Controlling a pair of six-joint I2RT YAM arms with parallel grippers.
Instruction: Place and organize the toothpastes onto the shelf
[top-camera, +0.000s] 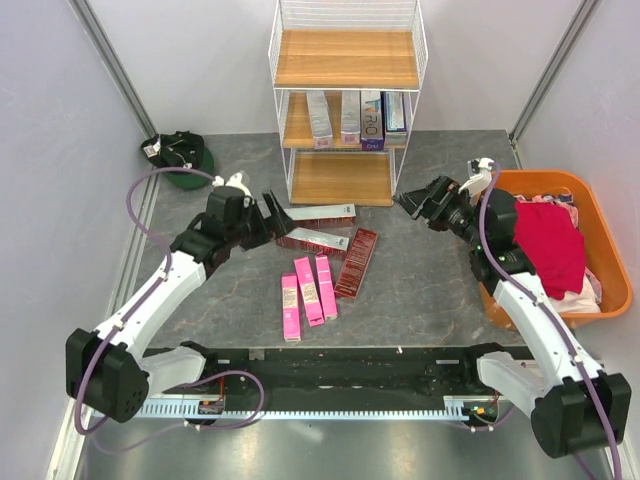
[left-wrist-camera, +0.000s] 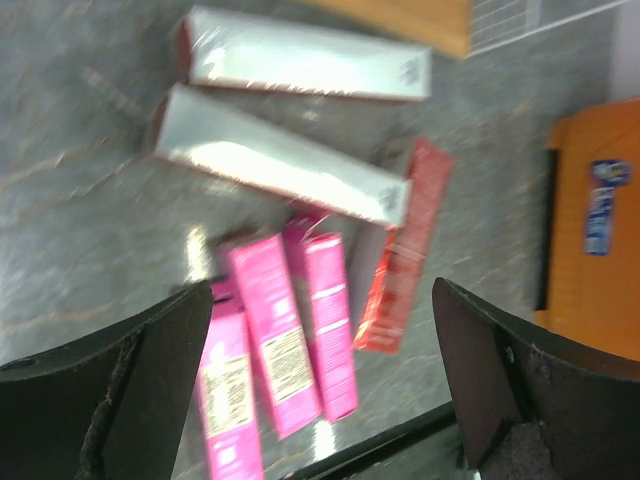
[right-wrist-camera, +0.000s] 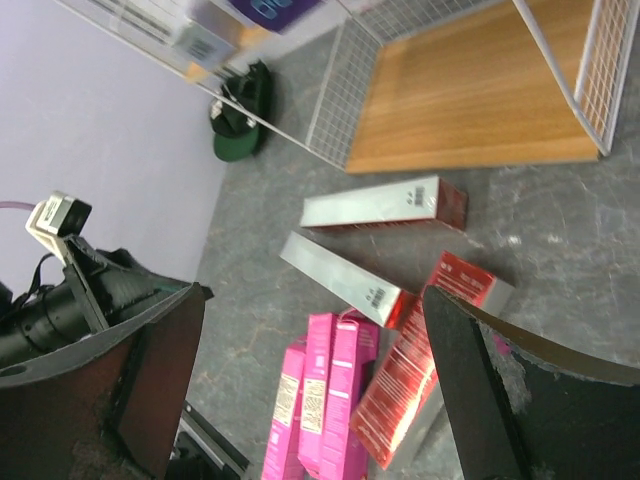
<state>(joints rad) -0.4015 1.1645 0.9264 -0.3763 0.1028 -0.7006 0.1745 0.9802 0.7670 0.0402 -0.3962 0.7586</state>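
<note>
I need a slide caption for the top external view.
Left gripper and right gripper, both open, flank six toothpaste boxes on the table; four more stand on the shelf's middle board.

Orange plastic tub (top-camera: 612, 262) at right edge of the grey stone-look tabletop (top-camera: 430, 290), filled with clothing: crimson cloth (top-camera: 548, 245) on top, white and pale pink fabric (top-camera: 575, 293) under it at the near side. In the left wrist view the tub wall carries a blue label (left-wrist-camera: 597, 205), blurred, text unreadable. Dark green cap-like item (top-camera: 185, 160) at far left of table against the wall, with a small white tag (top-camera: 152, 149) on it. Pale lilac walls (top-camera: 60, 120) on three sides, with slanted metal posts at far left (top-camera: 110, 60) and far right (top-camera: 555, 65). Black rail (top-camera: 340, 365) runs along the near table edge, with a silver slotted strip (top-camera: 330, 408) just in front of it.
</note>
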